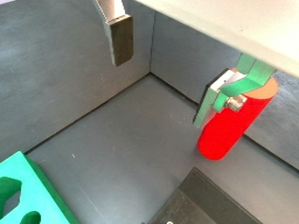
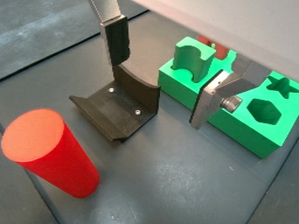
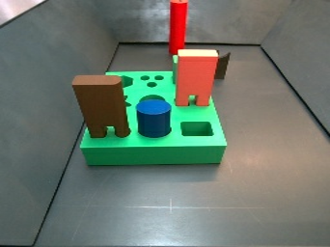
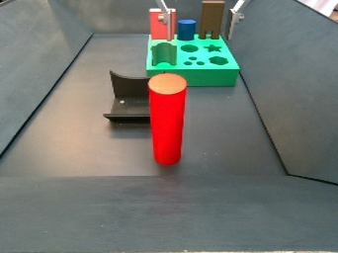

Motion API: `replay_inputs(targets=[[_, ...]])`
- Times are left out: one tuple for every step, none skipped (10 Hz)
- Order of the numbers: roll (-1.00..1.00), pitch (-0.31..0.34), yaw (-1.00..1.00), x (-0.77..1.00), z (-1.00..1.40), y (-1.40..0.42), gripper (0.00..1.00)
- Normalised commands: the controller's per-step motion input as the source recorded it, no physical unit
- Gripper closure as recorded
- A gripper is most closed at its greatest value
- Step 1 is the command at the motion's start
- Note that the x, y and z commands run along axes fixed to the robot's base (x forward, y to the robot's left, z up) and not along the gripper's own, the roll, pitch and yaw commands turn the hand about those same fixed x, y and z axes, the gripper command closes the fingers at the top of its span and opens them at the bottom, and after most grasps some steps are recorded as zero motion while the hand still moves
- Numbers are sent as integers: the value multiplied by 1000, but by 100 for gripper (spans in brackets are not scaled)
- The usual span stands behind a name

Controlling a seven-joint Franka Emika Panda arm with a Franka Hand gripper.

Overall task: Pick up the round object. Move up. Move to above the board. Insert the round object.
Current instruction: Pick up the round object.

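Note:
The round object, a tall bright red cylinder, stands upright on the grey floor, apart from the board; it also shows in both wrist views and far back in a side view. The board is a flat green block with round and square holes. My gripper hangs above the floor, open wide and empty. Its silver fingers are clear of the cylinder. The cylinder stands off to one side of the jaws, not between them.
The fixture stands on the floor between cylinder and board. On the board stand a brown block, a short dark blue cylinder and a salmon-red legged block. Grey walls close in the floor.

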Motion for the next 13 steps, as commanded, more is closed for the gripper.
replay_inputs(targets=[[-50, 0, -100, 49, 0, 0, 0], [0, 0, 0, 220, -180, 0, 0], [-31, 66, 29, 943, -200, 77, 0], [-127, 60, 0, 994, -129, 246, 0], [-167, 57, 0, 971, -140, 314, 0], [-177, 56, -3, 871, -117, 454, 0], [-154, 13, 0, 460, -189, 637, 0], [-131, 21, 0, 389, -171, 637, 0], [-221, 4, 0, 386, -66, 580, 0], [-211, 33, 0, 469, -97, 491, 0], [-220, 7, -3, 389, -97, 434, 0], [-220, 0, -3, 289, -129, 391, 0], [-171, -13, 0, 0, -263, 331, 0]])
